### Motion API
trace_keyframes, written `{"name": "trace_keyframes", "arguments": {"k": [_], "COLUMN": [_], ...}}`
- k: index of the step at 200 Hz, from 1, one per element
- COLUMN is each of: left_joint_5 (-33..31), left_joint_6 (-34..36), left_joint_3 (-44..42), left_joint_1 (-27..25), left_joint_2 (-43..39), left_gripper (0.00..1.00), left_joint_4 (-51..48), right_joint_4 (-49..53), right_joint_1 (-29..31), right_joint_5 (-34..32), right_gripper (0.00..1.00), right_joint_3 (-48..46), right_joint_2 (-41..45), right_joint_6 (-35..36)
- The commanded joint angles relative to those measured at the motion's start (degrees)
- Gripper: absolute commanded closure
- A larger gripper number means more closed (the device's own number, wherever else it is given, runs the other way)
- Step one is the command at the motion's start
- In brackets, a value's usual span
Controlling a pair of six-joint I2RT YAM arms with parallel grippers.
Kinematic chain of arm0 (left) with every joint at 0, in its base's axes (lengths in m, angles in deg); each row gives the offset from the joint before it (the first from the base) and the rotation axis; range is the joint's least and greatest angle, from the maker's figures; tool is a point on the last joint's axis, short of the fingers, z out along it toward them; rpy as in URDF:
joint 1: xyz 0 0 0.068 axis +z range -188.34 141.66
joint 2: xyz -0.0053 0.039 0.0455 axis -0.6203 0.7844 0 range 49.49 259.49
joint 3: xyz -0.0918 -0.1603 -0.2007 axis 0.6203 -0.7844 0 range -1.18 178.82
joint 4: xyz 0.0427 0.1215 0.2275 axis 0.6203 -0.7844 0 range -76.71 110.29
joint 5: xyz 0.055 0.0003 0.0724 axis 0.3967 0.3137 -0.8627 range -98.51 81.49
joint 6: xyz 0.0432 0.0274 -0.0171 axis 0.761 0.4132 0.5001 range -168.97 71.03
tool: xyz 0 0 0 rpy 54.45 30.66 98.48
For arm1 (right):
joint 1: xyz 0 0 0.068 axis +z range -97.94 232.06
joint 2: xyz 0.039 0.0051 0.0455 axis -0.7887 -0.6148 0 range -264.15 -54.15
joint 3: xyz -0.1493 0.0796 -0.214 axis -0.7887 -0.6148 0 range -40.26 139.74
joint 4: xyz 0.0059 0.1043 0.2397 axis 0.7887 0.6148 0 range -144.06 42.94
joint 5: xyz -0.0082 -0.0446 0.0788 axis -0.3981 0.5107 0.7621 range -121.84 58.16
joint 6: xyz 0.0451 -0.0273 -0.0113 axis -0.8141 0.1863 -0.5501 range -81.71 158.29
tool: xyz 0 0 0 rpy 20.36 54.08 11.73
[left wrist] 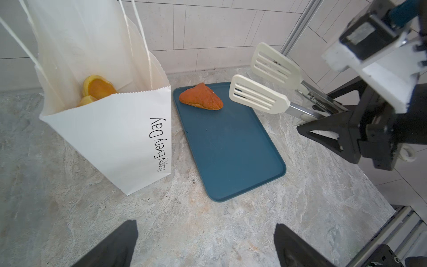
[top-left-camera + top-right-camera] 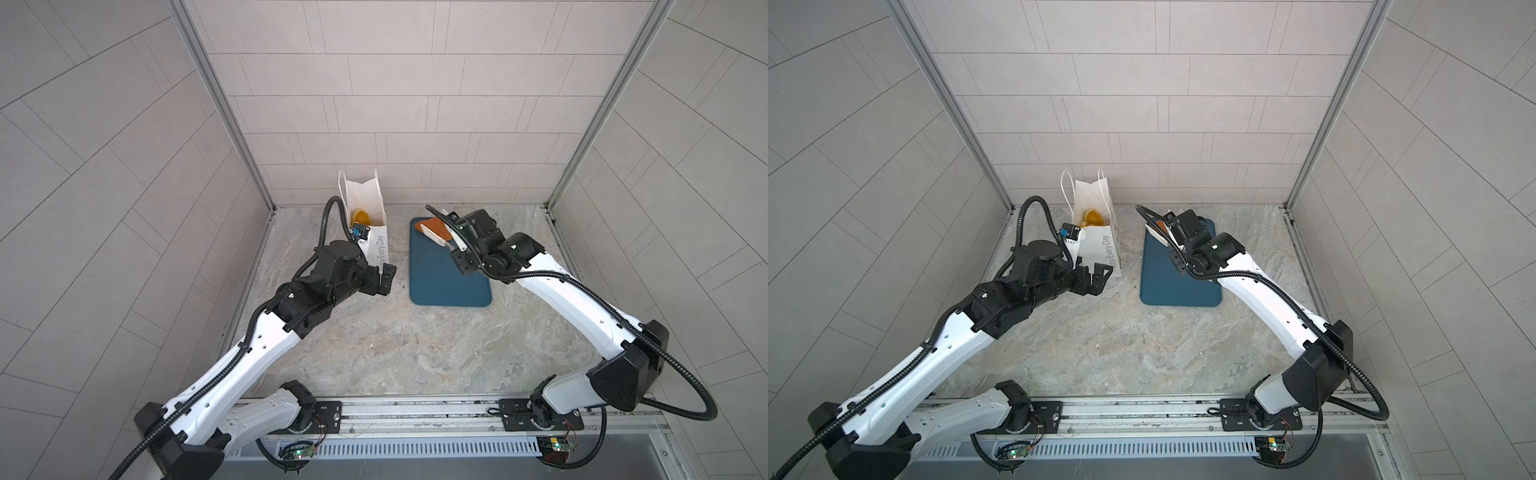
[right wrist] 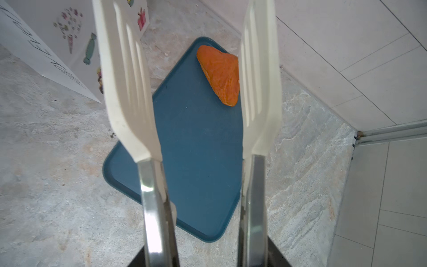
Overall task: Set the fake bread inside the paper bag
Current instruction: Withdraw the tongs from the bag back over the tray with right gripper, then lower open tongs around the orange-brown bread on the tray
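Fake bread [image 1: 201, 97], one orange triangle, lies on the tray [image 1: 231, 150] ahead of the right end effector [image 1: 323, 113].
It is clamped on tongs [image 1: 261, 97], blades spread to straddle the piece; the left end effector [image 1: 204, 224], apart and empty, hangs near the paper bag [image 1: 111, 129], presumably to steady it.

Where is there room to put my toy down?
Most of the blue tray, nearer than the orange triangle bread, is bare. So is the table in front of tray and paper bag. Crowded: the tray's far corner, by the tongs.
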Motion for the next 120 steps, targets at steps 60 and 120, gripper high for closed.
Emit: {"name": "trace_keyframes", "arguments": {"k": [60,120], "left_joint_5": [0.8,-0.4], "left_joint_6": [-2.8,-3.6], "left_joint_3": [-1.7,-4.0], "left_joint_1": [-1.6,-1.6], "left_joint_2": [2.1,1.7], "left_gripper": [0.0,0.0], "left_joint_4": [5.8,7.2], "right_joint_4": [-0.1,-1.7], "right_joint_1": [-0.9,-1.9], "right_joint_5": [-12.0,-14.7], "right_gripper": [0.45,0.45], "right_joint_3": [2.1,6.2], "right_joint_2": [-11.8,-21.9], "right_joint_6": [0.7,0.5]}}
